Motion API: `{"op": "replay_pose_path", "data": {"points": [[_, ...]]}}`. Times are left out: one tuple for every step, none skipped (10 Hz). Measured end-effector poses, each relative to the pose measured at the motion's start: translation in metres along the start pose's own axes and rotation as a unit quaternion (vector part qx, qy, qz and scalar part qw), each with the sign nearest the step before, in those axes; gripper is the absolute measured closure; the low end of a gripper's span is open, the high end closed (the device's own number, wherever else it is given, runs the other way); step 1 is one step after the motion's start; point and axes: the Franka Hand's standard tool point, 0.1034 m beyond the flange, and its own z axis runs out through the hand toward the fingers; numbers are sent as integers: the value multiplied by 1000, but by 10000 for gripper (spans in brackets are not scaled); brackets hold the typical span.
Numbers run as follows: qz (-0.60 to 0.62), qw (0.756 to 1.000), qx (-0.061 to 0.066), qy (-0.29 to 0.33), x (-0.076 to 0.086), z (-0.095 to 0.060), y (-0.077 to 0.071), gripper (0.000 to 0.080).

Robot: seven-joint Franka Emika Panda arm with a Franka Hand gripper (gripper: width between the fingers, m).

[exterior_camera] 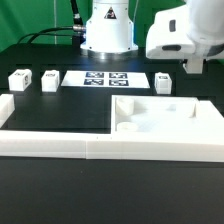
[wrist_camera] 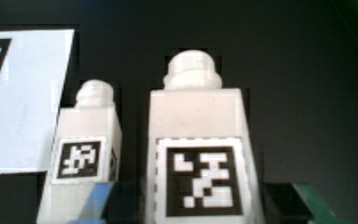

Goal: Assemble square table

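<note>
White square table slab (exterior_camera: pixel 170 115) is laid flat on the black tabletop (exterior_camera: pixel 60 110) at the exterior view's right, just behind the white border bars (exterior_camera: pixel 60 147). The marker board (exterior_camera: pixel 105 78) is seen behind it. First leg block (exterior_camera: pixel 18 80) and second leg block (exterior_camera: pixel 48 78) are set at the exterior view's left, and the third leg block (exterior_camera: pixel 165 83) just beside the board. The fourth leg block (wrist_camera: pixel 202 150) is gripped between the fingers (wrist_camera: pixel 306 200), tag turned toward the wrist camera.
</note>
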Motion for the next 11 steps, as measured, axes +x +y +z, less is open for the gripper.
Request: {"op": "replay_pose_path", "data": {"points": [[0, 1000, 1, 4, 1, 0, 0, 509], [0, 1000, 3, 25, 5, -4, -2, 509], [-13, 999, 5, 52, 3, -14, 0, 509], [-30, 997, 14, 66, -3, -52, 11, 509], [-41, 994, 26, 103, 3, -92, 20, 509], [-48, 990, 33, 130, 7, -120, 29, 509], [-46, 985, 39, 161, 16, -135, 32, 509], [-46, 976, 39, 209, 21, -135, 28, 509], [-44, 970, 37, 237, 17, -132, 29, 509], [-42, 962, 38, 268, 21, -135, 30, 509], [-47, 949, 34, 311, 29, -138, 33, 509]]}}
